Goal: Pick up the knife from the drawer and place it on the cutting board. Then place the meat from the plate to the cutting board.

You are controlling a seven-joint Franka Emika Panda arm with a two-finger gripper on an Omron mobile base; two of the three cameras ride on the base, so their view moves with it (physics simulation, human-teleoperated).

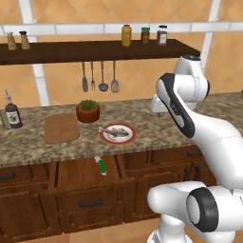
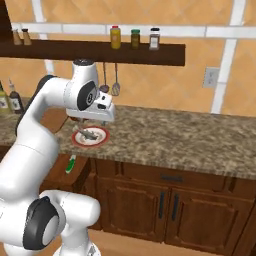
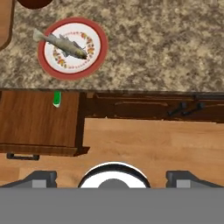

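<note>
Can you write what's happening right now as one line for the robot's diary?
gripper: open, empty, high over floor | knife: in open drawer | fish: on plate | cutting board: bare | step: reach for knife

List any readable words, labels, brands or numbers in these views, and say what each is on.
No text can be read anywhere.
Three jars on the shelf: labels too small and blurred to read.
Dark bottle on the counter: label blurred.
Plate: a red and orange pattern, no lettering.
Knife, drawer and cutting board: no markings show.
</note>
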